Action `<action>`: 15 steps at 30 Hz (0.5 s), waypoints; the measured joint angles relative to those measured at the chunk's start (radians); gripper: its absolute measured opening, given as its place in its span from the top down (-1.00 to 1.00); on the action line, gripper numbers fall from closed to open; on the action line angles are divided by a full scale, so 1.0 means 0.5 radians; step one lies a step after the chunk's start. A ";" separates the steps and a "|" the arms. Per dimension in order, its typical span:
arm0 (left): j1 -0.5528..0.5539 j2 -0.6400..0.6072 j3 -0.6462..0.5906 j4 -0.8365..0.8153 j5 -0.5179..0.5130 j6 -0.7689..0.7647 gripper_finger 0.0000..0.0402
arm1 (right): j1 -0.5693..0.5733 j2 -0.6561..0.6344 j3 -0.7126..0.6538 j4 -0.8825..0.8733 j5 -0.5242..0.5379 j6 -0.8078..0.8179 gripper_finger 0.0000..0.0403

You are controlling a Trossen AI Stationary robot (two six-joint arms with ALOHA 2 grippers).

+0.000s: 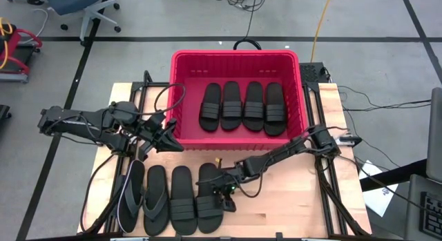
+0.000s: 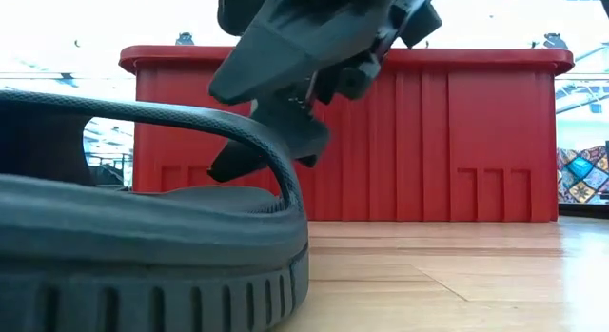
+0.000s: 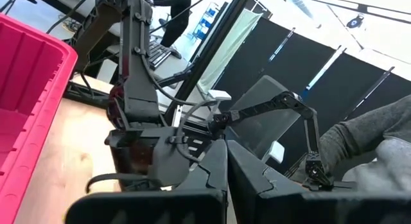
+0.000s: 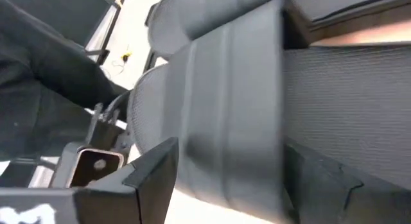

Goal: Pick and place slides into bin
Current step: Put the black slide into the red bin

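Big red ribbed plastic bin (image 1: 236,61) sits at the bench's (image 1: 290,199) far side w/ four black rubber ribbed-strap slides (image 1: 243,106) lying side by side inside. Four more black sandals (image 1: 169,196) lie in a row at the near edge (two leftmost are thong flip-flops). Right gripper (image 1: 224,194) is low over the rightmost slide (image 1: 208,199) of that row, jaws spread wide either side of its strap (image 4: 225,115). Left gripper (image 1: 168,139) hangs just outside the bin's near-left corner, jaws closed, holding nothing.
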 joint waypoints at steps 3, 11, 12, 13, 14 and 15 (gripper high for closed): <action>0.000 0.000 0.000 0.000 0.000 0.002 0.97 | 0.035 0.000 0.000 0.001 0.006 -0.002 -0.22; 0.000 0.000 0.000 -0.001 -0.003 0.046 0.97 | 0.044 0.000 0.000 0.004 0.015 -0.004 0.48; 0.000 0.000 0.000 -0.001 -0.011 0.046 0.97 | 0.044 0.000 0.000 0.006 0.020 -0.007 0.62; 0.000 0.000 0.000 -0.001 -0.018 0.047 0.97 | 0.045 0.000 0.000 0.009 0.021 -0.006 0.77; 0.000 0.001 0.000 -0.001 -0.024 0.046 0.97 | 0.046 -0.006 0.000 0.009 0.008 -0.006 0.88; 0.000 0.000 0.000 -0.001 -0.029 0.047 0.97 | 0.046 -0.019 0.000 0.005 -0.014 -0.005 0.93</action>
